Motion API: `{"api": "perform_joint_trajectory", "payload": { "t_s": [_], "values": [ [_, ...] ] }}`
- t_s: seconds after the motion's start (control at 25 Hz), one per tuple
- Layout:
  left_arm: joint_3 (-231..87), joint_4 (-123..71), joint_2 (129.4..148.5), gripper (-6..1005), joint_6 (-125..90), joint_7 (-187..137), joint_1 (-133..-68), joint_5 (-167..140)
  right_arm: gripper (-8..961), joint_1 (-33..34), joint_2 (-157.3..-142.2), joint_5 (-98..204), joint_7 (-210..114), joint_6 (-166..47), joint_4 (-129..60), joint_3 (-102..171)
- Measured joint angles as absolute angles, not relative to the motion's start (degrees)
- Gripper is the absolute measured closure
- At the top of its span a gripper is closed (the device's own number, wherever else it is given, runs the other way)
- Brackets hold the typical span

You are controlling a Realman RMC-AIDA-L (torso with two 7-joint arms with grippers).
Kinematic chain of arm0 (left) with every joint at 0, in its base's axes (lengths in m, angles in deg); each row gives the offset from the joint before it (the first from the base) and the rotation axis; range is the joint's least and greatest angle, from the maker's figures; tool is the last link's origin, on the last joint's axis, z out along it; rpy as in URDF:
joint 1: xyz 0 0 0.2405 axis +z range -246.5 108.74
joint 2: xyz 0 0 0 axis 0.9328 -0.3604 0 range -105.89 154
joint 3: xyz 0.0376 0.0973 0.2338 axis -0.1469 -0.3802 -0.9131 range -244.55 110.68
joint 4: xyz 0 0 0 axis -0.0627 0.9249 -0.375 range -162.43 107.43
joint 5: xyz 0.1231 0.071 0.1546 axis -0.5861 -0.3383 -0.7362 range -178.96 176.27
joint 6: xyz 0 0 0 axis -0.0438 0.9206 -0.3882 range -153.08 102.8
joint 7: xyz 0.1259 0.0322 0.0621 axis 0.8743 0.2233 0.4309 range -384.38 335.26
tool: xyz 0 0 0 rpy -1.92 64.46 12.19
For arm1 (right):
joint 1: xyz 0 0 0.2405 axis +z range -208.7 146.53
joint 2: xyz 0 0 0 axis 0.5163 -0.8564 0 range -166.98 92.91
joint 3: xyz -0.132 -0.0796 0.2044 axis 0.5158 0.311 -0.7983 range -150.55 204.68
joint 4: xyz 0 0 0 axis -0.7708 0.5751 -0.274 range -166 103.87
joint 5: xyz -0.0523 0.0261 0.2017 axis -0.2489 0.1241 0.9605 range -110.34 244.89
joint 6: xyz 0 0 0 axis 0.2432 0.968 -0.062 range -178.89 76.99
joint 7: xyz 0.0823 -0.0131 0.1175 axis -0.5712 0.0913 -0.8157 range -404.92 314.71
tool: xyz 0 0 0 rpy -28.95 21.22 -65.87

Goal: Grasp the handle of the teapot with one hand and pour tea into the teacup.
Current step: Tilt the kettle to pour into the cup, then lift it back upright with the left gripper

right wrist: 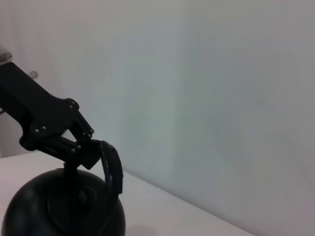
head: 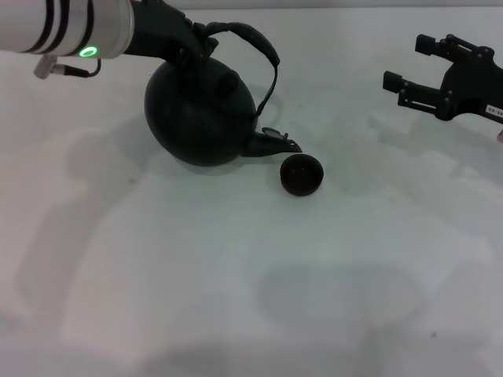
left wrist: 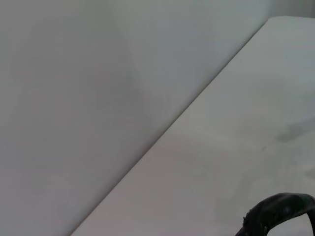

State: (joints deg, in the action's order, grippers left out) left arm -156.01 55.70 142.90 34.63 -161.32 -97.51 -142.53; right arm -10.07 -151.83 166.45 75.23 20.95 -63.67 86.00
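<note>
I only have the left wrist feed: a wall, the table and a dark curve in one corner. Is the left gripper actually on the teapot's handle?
Observer: Yes. The left gripper is shut on the handle, at its thick wrapped top.
Operator: Is the pot tipped?
Observer: The teapot leans spout-down toward the teacup.
Operator: Spout over the cup?
Observer: Its tip sits right at the cup's rim, on the far side of it.
Operator: And the right arm?
Observer: The right gripper hangs open, well to the cup's right, holding nothing.
</note>
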Motion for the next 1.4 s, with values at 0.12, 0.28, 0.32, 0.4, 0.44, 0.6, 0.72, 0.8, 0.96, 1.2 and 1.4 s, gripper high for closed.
{"api": "perform_joint_trajectory", "payload": {
  "t_s": [0.12, 0.28, 0.32, 0.4, 0.44, 0.6, 0.72, 0.8, 0.96, 1.2, 1.4],
  "values": [
    [-156.06, 56.34, 142.94, 833, 35.42, -161.66, -97.73, -143.02, 103, -10.01, -151.82, 166.37, 75.21, 20.95, -63.67, 85.79],
    [-156.09, 56.69, 142.91, 834, 36.53, -162.19, -98.16, -144.18, 102, -9.83, -151.82, 166.39, 75.21, 20.92, -63.67, 85.77],
    [-156.22, 56.74, 142.9, 834, 36.79, -162.35, -98.24, -144.31, 102, -9.79, -151.83, 166.39, 75.21, 20.85, -63.67, 85.77],
    [-156.48, 56.76, 142.86, 834, 37.36, -162.64, -98.52, -144.36, 102, -9.75, -151.86, 166.39, 75.21, 20.77, -63.67, 85.77],
    [-156.58, 56.8, 142.86, 833, 37.6, -162.7, -98.66, -144.36, 102, -9.74, -151.88, 166.4, 75.19, 20.76, -63.67, 85.77],
    [-156.67, 57.45, 142.87, 832, 38.48, -162.88, -98.93, -144.7, 102, -9.64, -151.9, 166.45, 74.93, 20.58, -63.67, 85.77],
    [-157.07, 58.25, 142.88, 833, 39.22, -163.66, -99.12, -145.98, 102, -9.51, -151.91, 166.5, 74.41, 19.91, -63.67, 85.77],
    [-157.43, 58.63, 142.9, 833, 39.72, -164.09, -99.34, -146.63, 102, -9.46, -151.91, 166.51, 74.35, 19.73, -63.67, 85.77],
    [-158.0, 59.02, 142.94, 833, 40.6, -164.84, -100.02, -147.54, 102, -9.46, -151.91, 166.51, 74.34, 19.72, -63.67, 85.77],
    [-158.91, 59.07, 142.91, 833, 42.15, -165.86, -101.43, -148.65, 102, -9.46, -151.91, 166.51, 74.33, 19.65, -63.67, 85.77],
    [-158.96, 59.08, 142.88, 834, 42.94, -166.45, -102.25, -148.78, 102, -9.46, -151.91, 166.51, 74.33, 19.62, -63.67, 85.77]
  ]
}}
